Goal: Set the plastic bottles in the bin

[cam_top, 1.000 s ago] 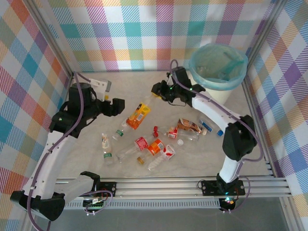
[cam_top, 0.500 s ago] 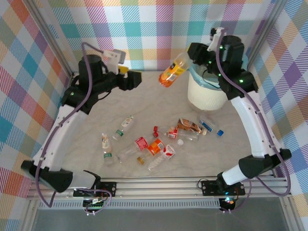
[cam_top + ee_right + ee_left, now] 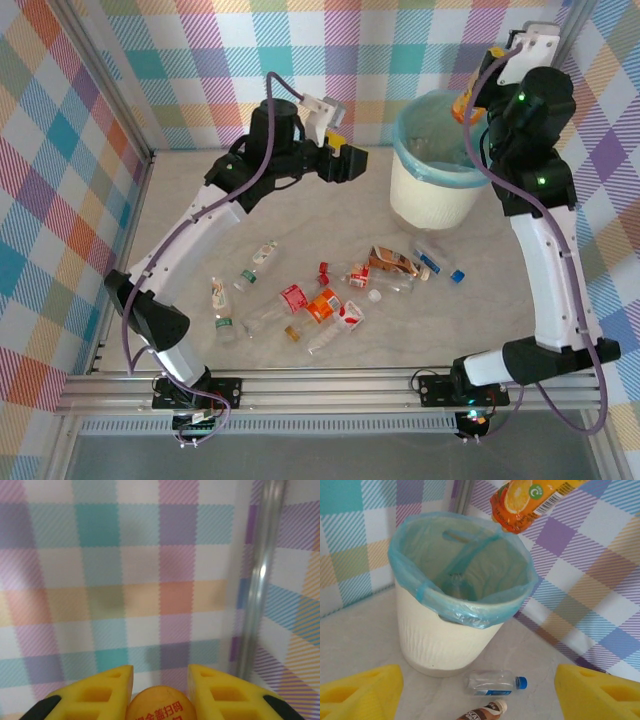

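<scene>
My right gripper is raised high by the back wall and shut on an orange juice bottle, which hangs over the far right rim of the bin. In the right wrist view the bottle's orange end sits squeezed between the yellow fingers. The bin is cream-white with a teal liner, and the orange bottle shows above its rim. My left gripper is open in the air left of the bin, holding nothing. Several plastic bottles lie scattered mid-table.
A clear bottle with a blue cap and a brown-labelled bottle lie on the table at the bin's foot. Plaid walls and a metal frame post close in behind and right of the bin.
The right arm lifted the orange bottle off the table and carried it up over the bin's rim. The left arm swung up and right toward the bin.
</scene>
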Tool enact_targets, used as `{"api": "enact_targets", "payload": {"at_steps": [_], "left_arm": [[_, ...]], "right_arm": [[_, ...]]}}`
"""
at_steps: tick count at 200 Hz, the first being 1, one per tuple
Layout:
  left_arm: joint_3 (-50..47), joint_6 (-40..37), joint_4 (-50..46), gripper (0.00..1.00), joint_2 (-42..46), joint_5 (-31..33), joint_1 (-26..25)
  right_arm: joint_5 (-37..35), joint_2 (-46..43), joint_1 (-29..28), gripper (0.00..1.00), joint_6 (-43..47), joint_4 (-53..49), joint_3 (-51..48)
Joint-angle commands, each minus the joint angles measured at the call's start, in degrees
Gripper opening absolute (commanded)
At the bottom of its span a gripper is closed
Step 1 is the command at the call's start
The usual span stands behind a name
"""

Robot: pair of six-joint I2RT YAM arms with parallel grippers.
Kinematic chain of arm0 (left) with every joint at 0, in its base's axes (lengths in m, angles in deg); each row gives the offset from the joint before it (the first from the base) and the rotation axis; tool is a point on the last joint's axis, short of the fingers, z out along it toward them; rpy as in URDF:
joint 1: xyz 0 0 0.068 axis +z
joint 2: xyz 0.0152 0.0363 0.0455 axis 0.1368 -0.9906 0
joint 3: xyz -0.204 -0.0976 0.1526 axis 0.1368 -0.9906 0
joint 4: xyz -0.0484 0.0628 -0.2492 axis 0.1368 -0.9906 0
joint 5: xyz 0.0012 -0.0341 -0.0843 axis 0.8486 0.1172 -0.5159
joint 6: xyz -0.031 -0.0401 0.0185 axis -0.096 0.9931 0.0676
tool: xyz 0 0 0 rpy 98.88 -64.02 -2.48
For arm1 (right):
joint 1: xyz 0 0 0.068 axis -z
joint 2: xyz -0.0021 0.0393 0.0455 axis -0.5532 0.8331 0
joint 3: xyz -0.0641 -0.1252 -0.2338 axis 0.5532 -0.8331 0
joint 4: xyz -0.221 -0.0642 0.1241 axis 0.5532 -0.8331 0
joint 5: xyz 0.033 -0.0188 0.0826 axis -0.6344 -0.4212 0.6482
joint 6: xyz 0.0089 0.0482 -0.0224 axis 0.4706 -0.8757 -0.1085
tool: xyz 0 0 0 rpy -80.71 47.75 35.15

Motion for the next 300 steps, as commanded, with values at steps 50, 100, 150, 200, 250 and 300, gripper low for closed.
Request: {"api": "enact_targets", "payload": {"at_steps": [50,100,150,200,250,300], "left_arm": [[1.8,-0.3,-1.8,0.8,-1.2,1.0,-0.9],[1.5,-0.5,-3.2,0.8,-1.8,1.9,-0.9],[1.3,-0.1,-3.9,0.8,-2.3,2.2,-0.9],[1.2,-0.3,-4.7,0.81,-2.2,3.0,-0.9],[1.5,-0.6,-5.0,0.81,-1.9,3.1,-0.9],[1.5,-0.7,-5.0,0.81,-1.8,3.1,-0.9]], "right_arm": [[-3.3,7.5,0.3,0.12,3.5,-3.6,-3.2],[-3.6,9.3,0.3,0.17,3.3,-6.5,-5.4],[-4.3,10.8,0.4,0.29,5.3,-8.2,-5.6],[-4.5,11.8,0.4,0.41,5.6,-8.7,-4.4],[-5.4,11.9,0.4,0.59,5.4,-8.9,-4.1],[-5.3,11.9,0.4,0.57,4.9,-9.7,-3.6]]}}
